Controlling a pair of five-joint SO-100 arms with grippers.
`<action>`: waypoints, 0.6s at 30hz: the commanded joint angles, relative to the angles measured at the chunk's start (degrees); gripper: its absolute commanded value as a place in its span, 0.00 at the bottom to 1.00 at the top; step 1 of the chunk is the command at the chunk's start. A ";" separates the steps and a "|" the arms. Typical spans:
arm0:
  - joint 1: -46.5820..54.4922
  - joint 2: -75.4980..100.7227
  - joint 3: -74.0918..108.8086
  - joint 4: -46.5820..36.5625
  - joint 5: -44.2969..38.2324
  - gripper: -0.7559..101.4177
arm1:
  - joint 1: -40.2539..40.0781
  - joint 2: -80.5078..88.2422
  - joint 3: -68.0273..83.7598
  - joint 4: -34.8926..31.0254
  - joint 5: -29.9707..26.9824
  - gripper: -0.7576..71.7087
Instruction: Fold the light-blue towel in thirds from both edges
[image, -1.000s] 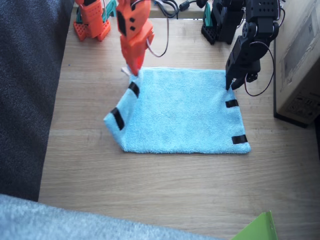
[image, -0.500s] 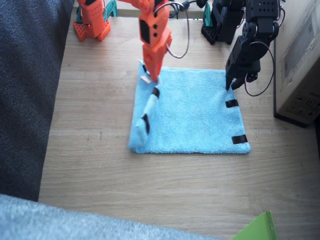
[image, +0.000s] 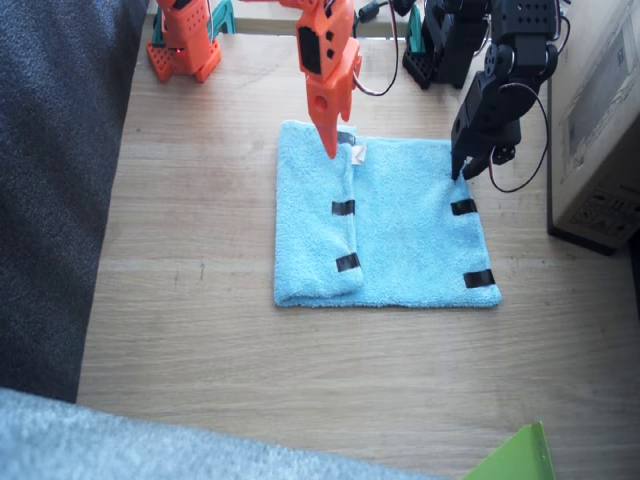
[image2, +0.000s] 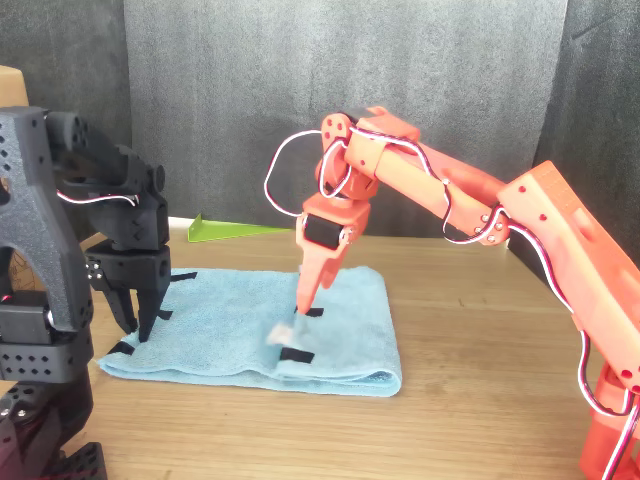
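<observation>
The light-blue towel (image: 410, 230) (image2: 240, 330) lies flat on the wooden table. One short edge is folded over onto the middle, and its black tape strips (image: 343, 208) now face up along the fold's rim. My right gripper (image: 333, 148) (image2: 300, 305), orange, points down at the far corner of that folded flap, shut on it beside the small white tag (image: 358, 152). The other short edge lies unfolded with its tape strips (image: 463, 207). My left gripper (image: 460, 172) (image2: 136, 325), black, stands open over that edge's far corner, fingertips at the cloth.
A cardboard box (image: 600, 120) stands close to the towel's unfolded edge. Dark fabric (image: 50, 180) borders the table's other side, and paler fleecy fabric (image: 100, 440) and a green sheet (image: 510, 455) lie at the near edge. The arm bases (image: 185, 40) (image: 445, 45) stand at the far edge.
My right gripper has carried the lifted short edge across and down, so the flap now lies folded over the towel's middle. The left arm has not moved.
</observation>
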 joint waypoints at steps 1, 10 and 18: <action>0.26 1.67 0.79 0.44 0.09 0.01 | -5.71 5.01 1.67 0.44 2.20 0.50; -2.20 4.92 -0.88 2.37 0.18 0.01 | -28.56 16.88 17.14 0.35 3.52 0.54; -3.34 5.71 -4.13 4.83 0.18 0.01 | -42.54 23.91 26.89 -3.52 4.57 0.13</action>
